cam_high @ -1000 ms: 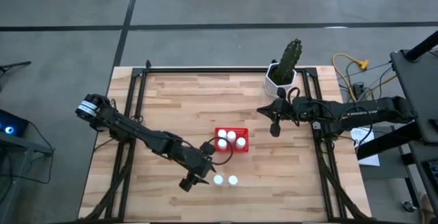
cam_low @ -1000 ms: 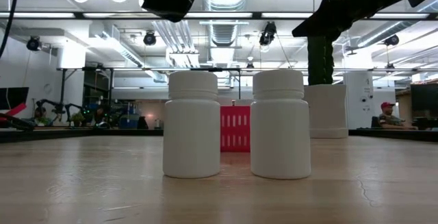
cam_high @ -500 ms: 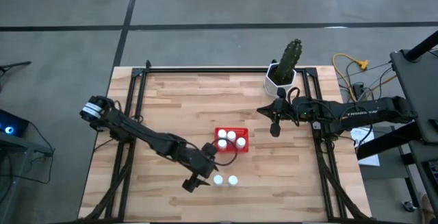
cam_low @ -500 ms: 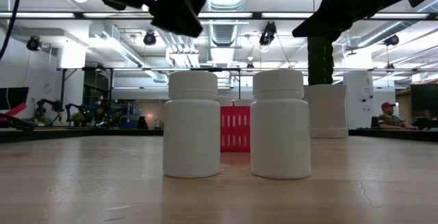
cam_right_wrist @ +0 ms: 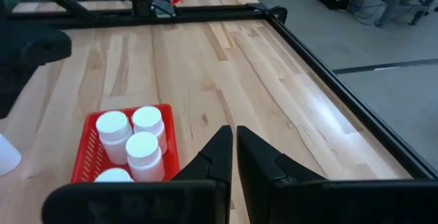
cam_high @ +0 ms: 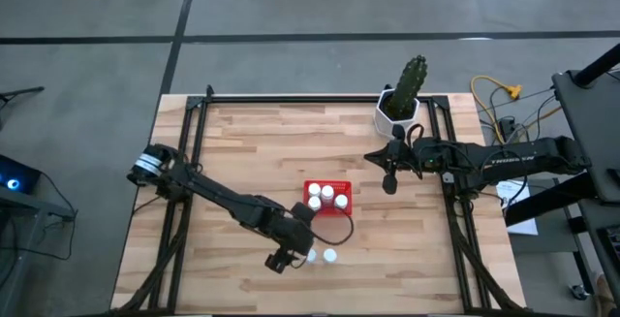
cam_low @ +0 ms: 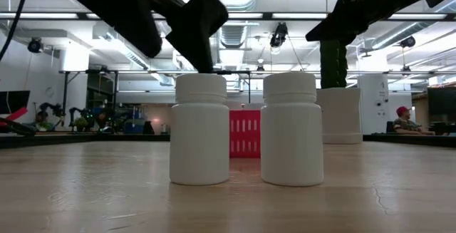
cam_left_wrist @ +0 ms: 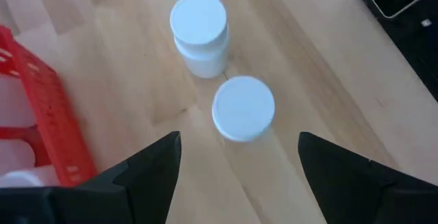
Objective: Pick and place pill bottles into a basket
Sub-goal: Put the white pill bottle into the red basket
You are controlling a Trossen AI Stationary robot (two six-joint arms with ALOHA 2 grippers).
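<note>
Two white pill bottles stand upright on their bases near the table's front: the left one (cam_high: pixel 310 255) (cam_low: pixel 199 130) (cam_left_wrist: pixel 243 107) and the right one (cam_high: pixel 330 255) (cam_low: pixel 291 130) (cam_left_wrist: pixel 198 32). My left gripper (cam_high: pixel 295 256) (cam_left_wrist: pixel 239 162) (cam_low: pixel 174 40) is open, pointing down just above the left bottle, a finger to either side, touching nothing. The red basket (cam_high: pixel 339 183) (cam_right_wrist: pixel 89 152) holds several white bottles (cam_right_wrist: pixel 142 148). My right gripper (cam_high: pixel 389 183) (cam_right_wrist: pixel 235 148) is shut and empty, above the table to the right of the basket.
A white pot with a green cactus (cam_high: pixel 399 113) (cam_low: pixel 338 115) stands at the table's far right, behind my right arm. Black rails (cam_high: pixel 194 152) run along the table's left, right and far edges. Bare wood lies left of the basket.
My left gripper has moved toward the table's right edge and down, from beside the two standing bottles to just above the left one, staying open. The bottles and the basket have kept still.
</note>
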